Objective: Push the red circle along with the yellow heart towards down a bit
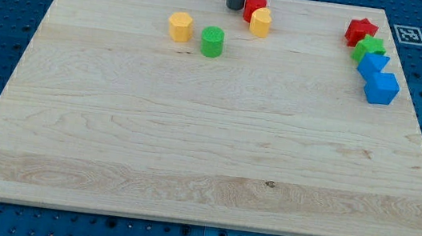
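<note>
The red circle (254, 6) stands near the board's top edge, a little right of centre. The yellow heart (261, 23) touches it on its lower right side. My tip (234, 6) is the lower end of the dark rod that comes in from the view's top. It sits just left of the red circle, close to it or touching it, and up-left of the yellow heart.
A yellow hexagon (179, 26) and a green circle (212, 42) lie down-left of my tip. At the view's right a red star (360, 31), a green star (369, 50) and two blue blocks (372, 65) (382, 88) form a column. The wooden board (207, 150) ends just above the rod.
</note>
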Controlling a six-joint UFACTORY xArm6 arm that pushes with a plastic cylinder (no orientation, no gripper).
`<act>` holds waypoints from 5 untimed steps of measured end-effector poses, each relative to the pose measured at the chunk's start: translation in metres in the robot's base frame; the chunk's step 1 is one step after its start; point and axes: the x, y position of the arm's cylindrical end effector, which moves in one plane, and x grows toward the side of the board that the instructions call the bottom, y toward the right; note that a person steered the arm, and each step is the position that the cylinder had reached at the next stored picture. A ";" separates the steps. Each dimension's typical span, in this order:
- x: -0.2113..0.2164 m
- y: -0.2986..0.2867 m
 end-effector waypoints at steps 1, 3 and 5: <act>-0.026 -0.002; -0.016 -0.001; -0.003 0.029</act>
